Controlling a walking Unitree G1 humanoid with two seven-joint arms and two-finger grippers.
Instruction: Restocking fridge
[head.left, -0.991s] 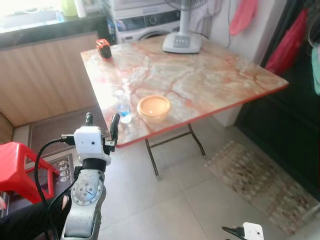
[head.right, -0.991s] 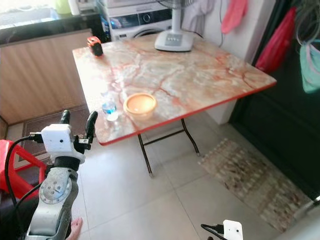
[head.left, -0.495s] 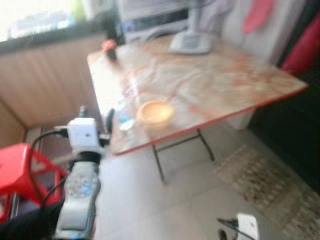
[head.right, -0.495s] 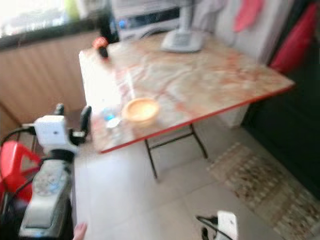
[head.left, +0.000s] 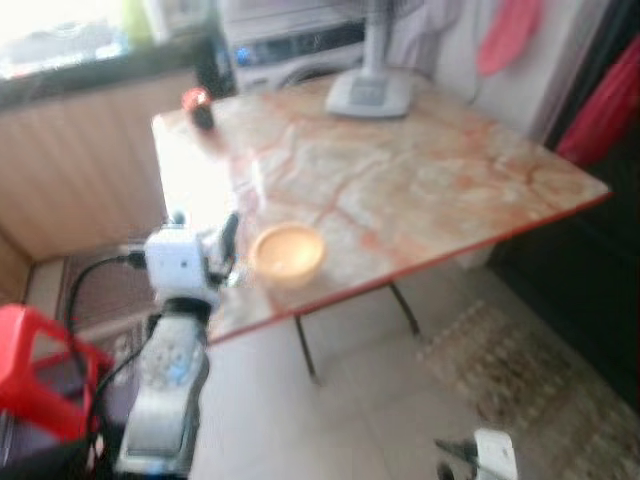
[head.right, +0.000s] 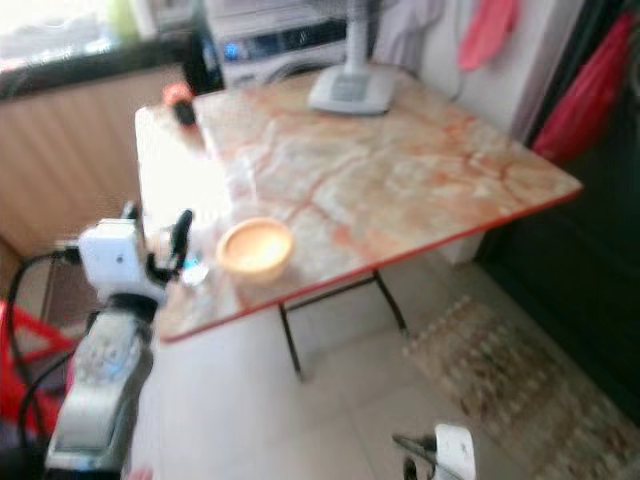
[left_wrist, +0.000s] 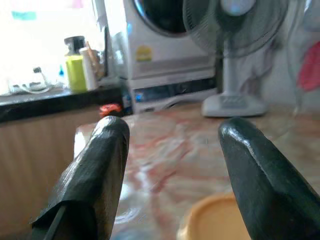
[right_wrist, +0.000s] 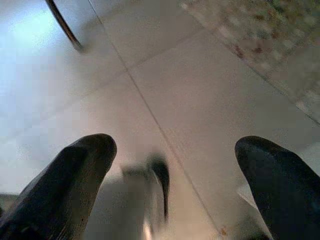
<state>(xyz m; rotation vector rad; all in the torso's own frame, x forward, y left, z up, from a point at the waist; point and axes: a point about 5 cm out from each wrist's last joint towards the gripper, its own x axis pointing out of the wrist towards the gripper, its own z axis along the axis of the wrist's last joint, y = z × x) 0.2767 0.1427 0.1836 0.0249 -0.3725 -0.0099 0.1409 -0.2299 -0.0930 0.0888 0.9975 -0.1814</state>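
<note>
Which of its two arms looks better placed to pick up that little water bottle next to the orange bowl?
The left, probably. The left claw is raised at the table's edge, fingers open, right by the water bottle and orange bowl. The right claw hangs low, pointing at the floor tiles.

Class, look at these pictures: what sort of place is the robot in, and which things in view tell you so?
Probably a home utility or kitchen area: a washing machine behind a marble-patterned folding table, a counter with bottles, and clothes hanging by the wall.
</note>
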